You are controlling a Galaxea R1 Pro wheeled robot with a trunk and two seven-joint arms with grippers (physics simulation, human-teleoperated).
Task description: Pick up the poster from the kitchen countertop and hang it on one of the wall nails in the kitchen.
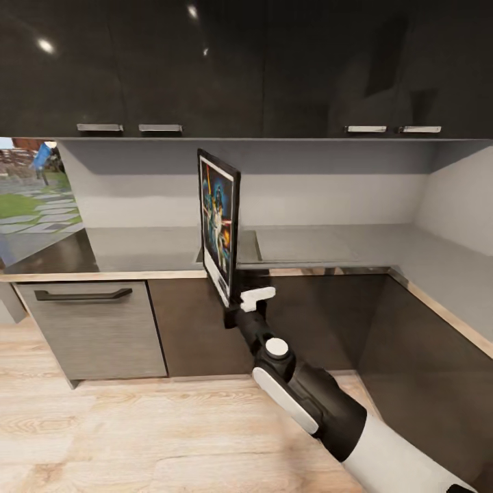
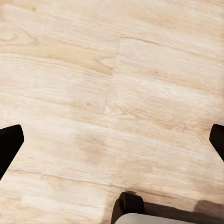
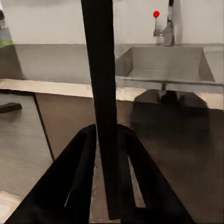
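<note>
Head view: your right gripper (image 1: pixel 241 296) has its jaws pinching the poster (image 1: pixel 219 222) by its lower edge, upright, in front of the counter (image 1: pixel 137 250). Left gripper (image 2: pixel 112 140): jaws spread over wooden floor (image 2: pixel 112 93).

Glossy black wall cabinets (image 1: pixel 205 61), brushed grey steel kitchen countertop (image 1: pixel 137 246), matt pale wood-plank floor (image 1: pixel 137 438).

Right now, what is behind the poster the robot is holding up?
Behind the poster, held by the right pincer, you can see the grey countertop, the pale wall and the sink with its tap. The strip of counter and wall directly behind the poster is covered.
</note>
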